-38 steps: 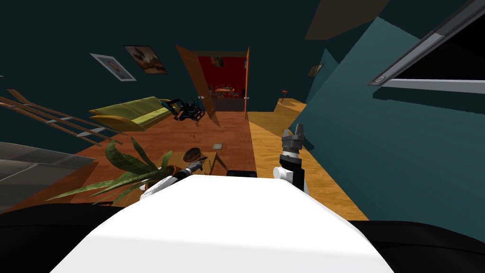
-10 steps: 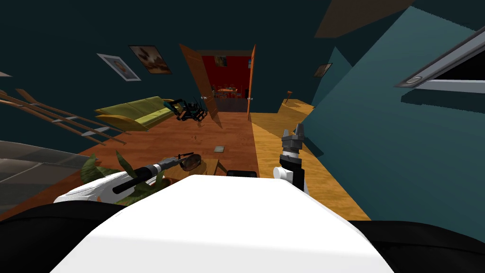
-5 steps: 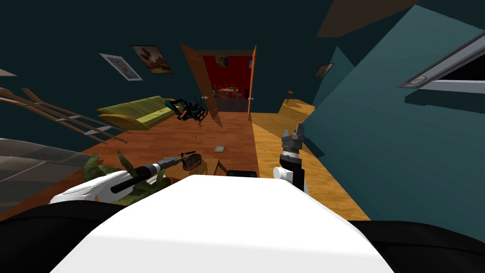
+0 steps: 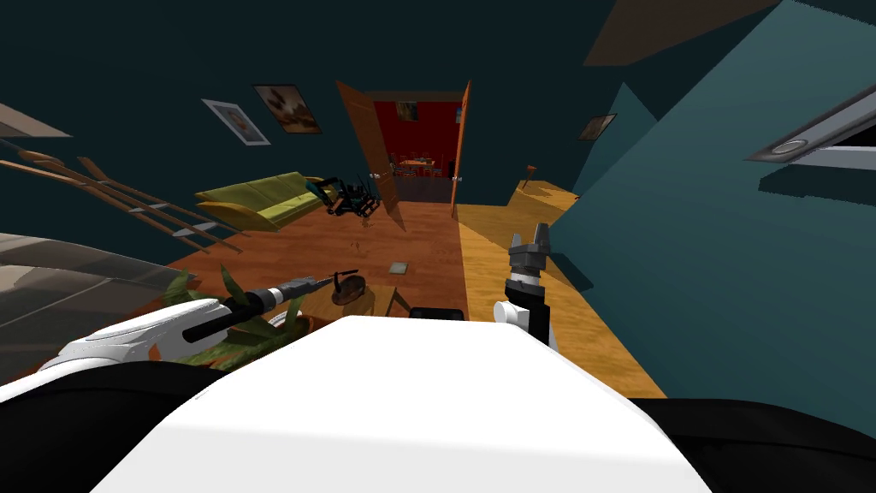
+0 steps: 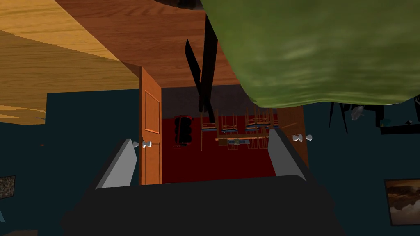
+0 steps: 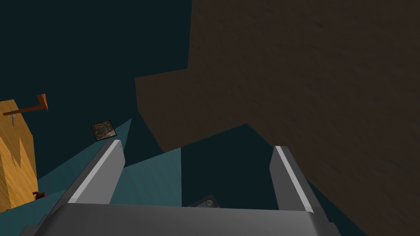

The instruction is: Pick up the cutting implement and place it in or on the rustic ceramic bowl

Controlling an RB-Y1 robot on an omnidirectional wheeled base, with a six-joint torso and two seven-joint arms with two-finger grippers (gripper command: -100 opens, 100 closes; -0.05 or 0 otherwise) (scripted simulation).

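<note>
The thin black cutting tool [image 4: 344,274] sits at the top of the brown bowl [image 4: 351,291]. I cannot tell just how it rests there. The bowl stands on a small wooden table [image 4: 382,301]. The left gripper [image 4: 322,280] is just beside the bowl. Its fingers are wide apart and hold nothing. A green plant [image 4: 229,287] is under the left arm. The right gripper [image 4: 540,229] is up near the blue-green wall [image 4: 701,257], also wide and holding nothing.

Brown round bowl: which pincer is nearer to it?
Left. The left pincer hovers just beside the brown round bowl; the right pincer is raised far off on its other side.
</note>
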